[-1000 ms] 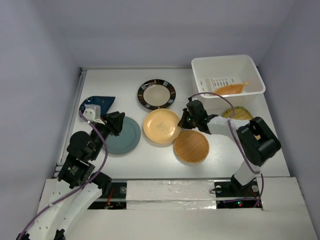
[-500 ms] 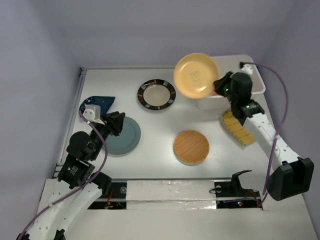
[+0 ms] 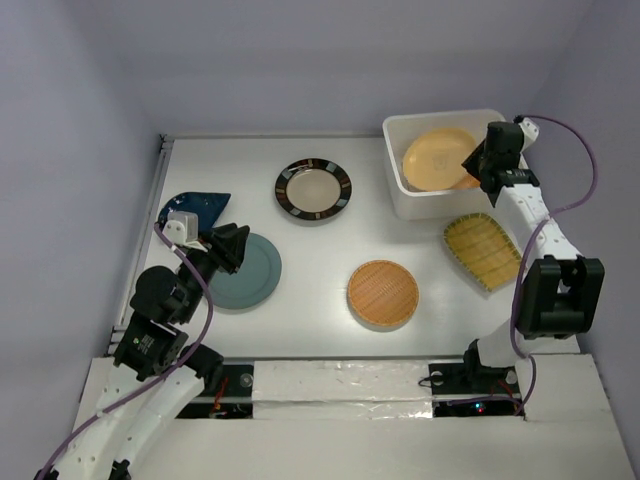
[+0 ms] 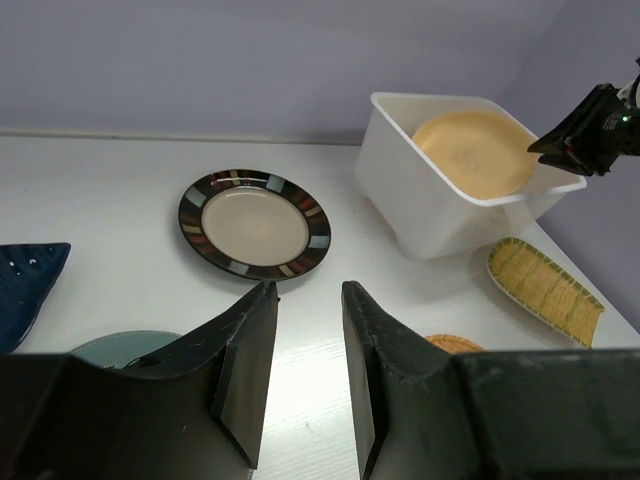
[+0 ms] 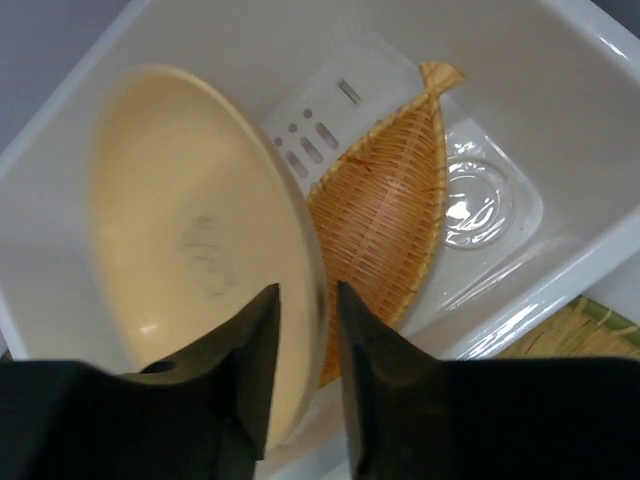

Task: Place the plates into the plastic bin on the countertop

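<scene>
The white plastic bin (image 3: pixel 415 205) stands at the back right of the countertop (image 3: pixel 240 165). The yellow plate (image 3: pixel 436 160) leans tilted inside it, over the boat-shaped bamboo dish (image 5: pixel 385 220). My right gripper (image 3: pixel 478 165) is over the bin with its jaws apart; the yellow plate's blurred rim (image 5: pixel 305 250) lies loose between them. My left gripper (image 3: pixel 232 247) is open and empty, high over the grey-teal plate (image 3: pixel 250 275). On the countertop lie the brown-rimmed plate (image 3: pixel 313 188), the dark blue teardrop plate (image 3: pixel 198 207), the round bamboo plate (image 3: pixel 383 293) and the fan-shaped bamboo plate (image 3: pixel 483 250).
A metal rail (image 3: pixel 160 190) runs along the left edge. Lavender-grey walls close in the back and both sides. The fan-shaped plate lies just in front of the bin's near wall, under my right arm.
My right arm picked the yellow plate up from the table's middle, carried it up and over to the bin, and now the plate sits tilted inside. The left arm has not moved.
</scene>
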{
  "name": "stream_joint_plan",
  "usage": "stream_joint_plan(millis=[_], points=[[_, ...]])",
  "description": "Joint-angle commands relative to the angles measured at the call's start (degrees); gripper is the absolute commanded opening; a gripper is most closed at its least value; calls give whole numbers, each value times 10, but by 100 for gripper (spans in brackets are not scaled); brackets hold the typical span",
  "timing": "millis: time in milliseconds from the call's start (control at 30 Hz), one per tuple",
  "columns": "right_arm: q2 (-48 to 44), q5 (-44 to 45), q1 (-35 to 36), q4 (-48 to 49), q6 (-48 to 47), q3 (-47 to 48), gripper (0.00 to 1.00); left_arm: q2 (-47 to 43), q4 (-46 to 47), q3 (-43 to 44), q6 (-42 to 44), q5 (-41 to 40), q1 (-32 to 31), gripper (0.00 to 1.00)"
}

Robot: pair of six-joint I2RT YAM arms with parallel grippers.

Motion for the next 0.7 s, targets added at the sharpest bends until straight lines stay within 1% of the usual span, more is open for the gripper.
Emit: stream_joint_plan(millis=[0, 67, 133, 167, 200, 233, 267, 300, 333, 367, 400, 433, 467, 500, 533, 567, 600, 633, 667], points=[[-32, 17, 0, 10, -6, 40, 41, -6, 16, 20, -3, 6, 3, 30], [-54, -3, 0, 23, -7, 26, 51, -6, 16, 20, -3, 6, 3, 30], [-75, -37, 0, 51, -8, 5, 52, -5, 16, 20, -3, 6, 3, 30], [-98, -69, 10, 60, -8, -21, 46, -5, 16, 20, -3, 5, 3, 30], [-109, -85, 34, 70, -12, -36, 39, -5, 16, 20, -3, 4, 3, 30], [-119, -101, 53, 88, -15, -51, 28, -4, 16, 20, -3, 3, 3, 30], [-126, -128, 78, 93, -17, -75, 5, -4, 16, 21, -3, 3, 3, 30], [-130, -138, 108, 97, -23, -84, 1, -4, 16, 21, -3, 2, 3, 30], [-127, -140, 177, 97, -24, -91, 0, -2, 16, 21, -3, -1, 3, 29], [-121, -140, 212, 101, -20, -97, 0, 0, 16, 21, -3, -2, 3, 27], [-105, -145, 245, 110, -3, -113, 0, 1, 15, 22, -3, -4, 3, 22], [-93, -153, 304, 138, 8, -121, 0, 3, 15, 22, -3, -7, 3, 17], [-80, -157, 330, 147, 18, -125, 0, 3, 15, 22, -3, -9, 3, 12], [-65, -155, 355, 155, 31, -126, 0, 4, 14, 23, -4, -12, 3, 5], [-35, -155, 379, 186, 52, -126, 0, 4, 12, 23, -4, -20, 3, 2], [-19, -164, 417, 198, 61, -123, 0, 4, 11, 24, -5, -22, 3, 0], [-2, -166, 436, 205, 68, -118, 1, 3, 10, 24, -5, -26, 3, 0], [35, -167, 453, 217, 80, -104, 4, 2, 9, 24, -5, -28, 3, 0], [54, -169, 467, 223, 84, -96, 14, 3, 9, 24, -6, -28, 3, 0]])
